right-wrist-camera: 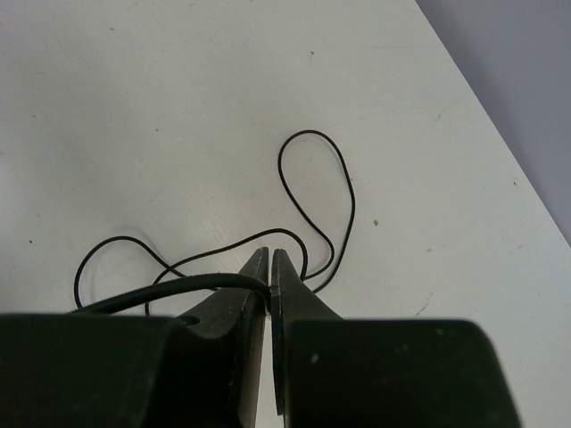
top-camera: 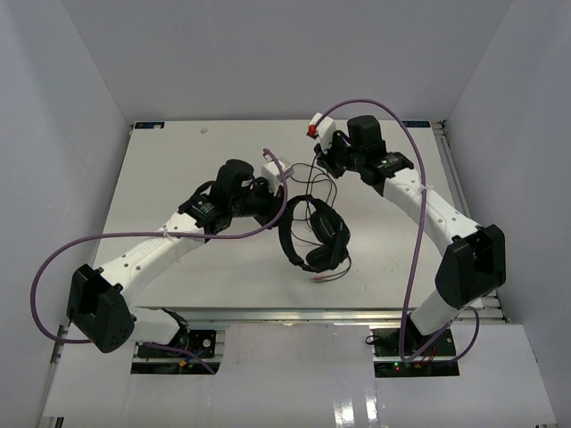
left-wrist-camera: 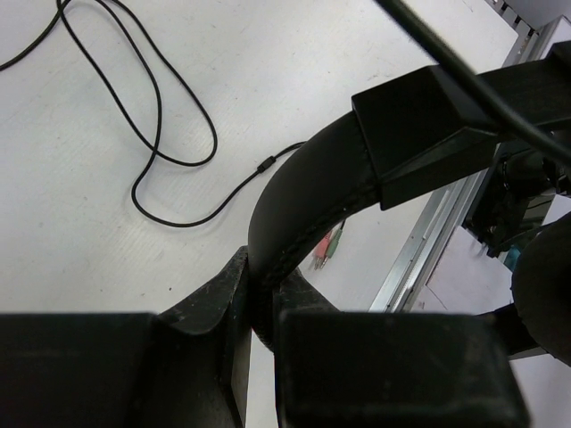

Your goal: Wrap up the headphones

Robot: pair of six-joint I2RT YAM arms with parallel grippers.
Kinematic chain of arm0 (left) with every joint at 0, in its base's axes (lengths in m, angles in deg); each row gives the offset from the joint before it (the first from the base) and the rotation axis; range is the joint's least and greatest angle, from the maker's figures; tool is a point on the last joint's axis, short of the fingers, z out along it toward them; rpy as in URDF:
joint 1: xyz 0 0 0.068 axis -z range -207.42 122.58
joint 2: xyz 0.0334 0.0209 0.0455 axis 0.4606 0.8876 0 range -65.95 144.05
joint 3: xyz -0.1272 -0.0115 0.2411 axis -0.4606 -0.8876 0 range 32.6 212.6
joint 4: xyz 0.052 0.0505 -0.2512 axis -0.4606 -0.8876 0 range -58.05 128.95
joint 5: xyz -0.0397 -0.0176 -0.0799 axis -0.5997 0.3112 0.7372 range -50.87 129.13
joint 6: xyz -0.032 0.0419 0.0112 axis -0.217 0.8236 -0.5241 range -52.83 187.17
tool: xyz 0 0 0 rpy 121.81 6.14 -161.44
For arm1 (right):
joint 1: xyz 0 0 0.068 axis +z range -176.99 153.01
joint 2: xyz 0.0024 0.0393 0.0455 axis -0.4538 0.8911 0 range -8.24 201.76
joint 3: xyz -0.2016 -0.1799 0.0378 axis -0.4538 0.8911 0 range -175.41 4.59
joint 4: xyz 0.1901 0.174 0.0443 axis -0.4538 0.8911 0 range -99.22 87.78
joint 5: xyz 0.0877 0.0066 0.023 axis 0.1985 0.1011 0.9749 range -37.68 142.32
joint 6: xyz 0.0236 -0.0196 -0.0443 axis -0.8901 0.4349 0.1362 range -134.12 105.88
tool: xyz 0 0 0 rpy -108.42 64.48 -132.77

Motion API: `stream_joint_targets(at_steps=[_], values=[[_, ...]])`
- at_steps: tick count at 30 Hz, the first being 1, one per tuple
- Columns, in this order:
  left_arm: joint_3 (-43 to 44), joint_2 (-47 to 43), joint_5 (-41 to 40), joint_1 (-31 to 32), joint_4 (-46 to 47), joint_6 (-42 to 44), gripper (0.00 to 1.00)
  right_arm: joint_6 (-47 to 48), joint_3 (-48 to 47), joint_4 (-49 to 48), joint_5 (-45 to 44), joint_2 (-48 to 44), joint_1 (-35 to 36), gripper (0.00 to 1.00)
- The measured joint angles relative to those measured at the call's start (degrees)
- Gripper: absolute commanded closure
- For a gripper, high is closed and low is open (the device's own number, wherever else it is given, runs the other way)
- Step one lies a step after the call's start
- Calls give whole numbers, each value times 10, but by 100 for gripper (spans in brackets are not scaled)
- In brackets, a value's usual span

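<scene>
The black headphones (top-camera: pixel 312 236) are at the table's middle, earcups (top-camera: pixel 325 253) toward the front. My left gripper (top-camera: pixel 278 212) is shut on the thin headband (left-wrist-camera: pixel 312 187), which runs up and right out of the jaws (left-wrist-camera: pixel 259 278). The thin black cord (top-camera: pixel 326 189) lies in loose loops on the table behind the headphones. It also shows in the left wrist view (left-wrist-camera: pixel 161 134) and the right wrist view (right-wrist-camera: pixel 312 178). My right gripper (top-camera: pixel 324 167) is shut on a stretch of the cord, pinched between its fingertips (right-wrist-camera: pixel 269 260). The reddish plugs (top-camera: pixel 323 277) lie in front of the earcups, also in the left wrist view (left-wrist-camera: pixel 326 250).
Thick purple arm cables (top-camera: pixel 406 134) loop at the left (top-camera: pixel 53 267) and over the right arm. A metal rail (left-wrist-camera: pixel 428 241) runs along the table's front edge. White walls enclose the table on three sides. The table's back edge is close to the right gripper.
</scene>
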Motion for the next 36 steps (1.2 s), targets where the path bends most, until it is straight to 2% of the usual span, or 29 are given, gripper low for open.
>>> stream_joint_targets(at_steps=[4, 9, 16, 23, 36], values=[[0, -1, -6, 0, -6, 0, 100, -7, 22, -11, 12, -28, -10, 92], [22, -4, -23, 0, -23, -9, 100, -27, 73, -35, 100, -54, -26, 92], [123, -10, -58, 0, -38, -49, 100, -93, 133, -75, 279, -54, -31, 92], [239, -2, -124, 1, -143, -63, 100, -188, 133, -192, 411, -36, -32, 92], [345, 41, -203, 3, -272, -72, 100, -297, 190, -356, 473, -35, -50, 92]])
